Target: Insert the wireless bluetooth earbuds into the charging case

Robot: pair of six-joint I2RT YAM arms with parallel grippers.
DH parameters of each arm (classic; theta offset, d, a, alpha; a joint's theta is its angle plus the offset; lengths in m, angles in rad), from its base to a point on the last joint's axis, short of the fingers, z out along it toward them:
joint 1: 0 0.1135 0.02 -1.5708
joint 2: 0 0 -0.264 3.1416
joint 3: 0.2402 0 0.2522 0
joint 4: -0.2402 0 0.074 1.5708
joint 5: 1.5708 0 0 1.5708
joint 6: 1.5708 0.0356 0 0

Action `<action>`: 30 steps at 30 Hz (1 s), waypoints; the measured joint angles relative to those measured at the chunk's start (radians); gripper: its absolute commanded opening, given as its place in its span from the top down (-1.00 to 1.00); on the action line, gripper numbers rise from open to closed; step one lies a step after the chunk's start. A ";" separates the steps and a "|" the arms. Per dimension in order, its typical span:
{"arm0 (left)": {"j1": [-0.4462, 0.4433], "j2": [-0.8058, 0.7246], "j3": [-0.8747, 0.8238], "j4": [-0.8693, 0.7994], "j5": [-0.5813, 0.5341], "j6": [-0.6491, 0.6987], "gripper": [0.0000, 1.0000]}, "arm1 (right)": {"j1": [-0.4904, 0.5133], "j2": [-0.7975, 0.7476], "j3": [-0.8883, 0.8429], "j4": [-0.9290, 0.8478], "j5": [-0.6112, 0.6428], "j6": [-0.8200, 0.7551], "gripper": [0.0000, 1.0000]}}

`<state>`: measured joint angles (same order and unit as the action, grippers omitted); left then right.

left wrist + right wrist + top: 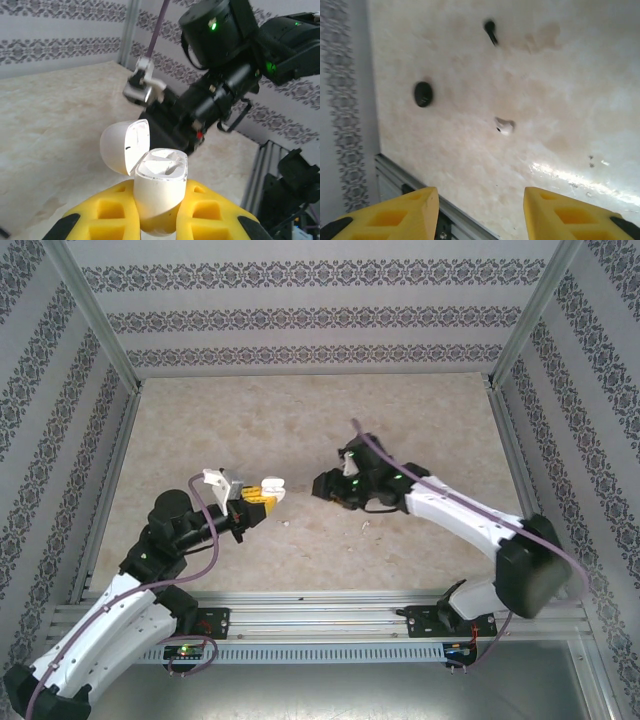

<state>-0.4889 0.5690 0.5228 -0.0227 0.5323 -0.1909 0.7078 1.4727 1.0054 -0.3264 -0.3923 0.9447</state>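
Observation:
The white charging case [159, 192] stands upright with its lid [120, 147] flipped open, and my left gripper [160, 200] is shut on its body between yellow fingers [112, 212]. Its wells look white; I cannot tell whether a bud sits inside. From above, the left gripper [262, 493] holds the case [272, 486] facing the right gripper [325, 485]. The right gripper [480, 220] is open above the table with nothing between its fingers. Beneath it lie one whitish earbud [504, 126], a black earbud with a stem [490, 30] and a second black bud [423, 94], an oval.
The right arm's black wrist [220, 85] hangs close in front of the case. A metal rail [410, 182] marks the near table edge. Patterned walls [320, 300] enclose the beige tabletop [250, 430].

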 measured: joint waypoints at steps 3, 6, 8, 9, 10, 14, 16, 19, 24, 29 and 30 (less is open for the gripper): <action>0.000 -0.028 -0.001 -0.058 -0.023 0.024 1.00 | 0.093 0.136 0.030 0.004 0.047 0.074 -0.05; 0.000 -0.054 -0.004 -0.108 -0.034 0.039 1.00 | 0.159 0.272 0.102 0.016 0.076 0.137 -0.11; 0.000 -0.069 -0.004 -0.136 -0.039 0.050 1.00 | 0.188 0.337 0.144 0.032 0.089 0.175 -0.14; 0.000 -0.078 -0.004 -0.150 -0.040 0.055 1.00 | 0.200 0.366 0.164 0.041 0.093 0.195 -0.14; 0.000 -0.087 -0.005 -0.161 -0.040 0.058 1.00 | 0.207 0.389 0.180 0.048 0.098 0.212 -0.15; 0.000 -0.119 -0.012 -0.195 -0.040 0.067 1.00 | 0.220 0.452 0.220 0.073 0.117 0.267 -0.16; 0.000 -0.137 -0.020 -0.206 -0.040 0.069 1.00 | 0.220 0.473 0.235 0.074 0.128 0.288 -0.16; 0.000 -0.151 -0.024 -0.229 -0.044 0.077 1.00 | 0.220 0.488 0.251 0.071 0.147 0.307 -0.16; 0.000 -0.163 -0.033 -0.237 -0.048 0.083 1.00 | 0.220 0.492 0.272 0.063 0.165 0.317 -0.16; 0.000 -0.163 -0.037 -0.242 -0.053 0.084 1.00 | 0.217 0.510 0.285 0.051 0.168 0.314 -0.15; 0.000 -0.163 -0.037 -0.243 -0.055 0.086 1.00 | 0.216 0.518 0.292 0.044 0.168 0.313 -0.15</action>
<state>-0.4889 0.4065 0.4862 -0.2657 0.4774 -0.1047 0.9241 1.9903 1.2976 -0.2825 -0.2241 1.2575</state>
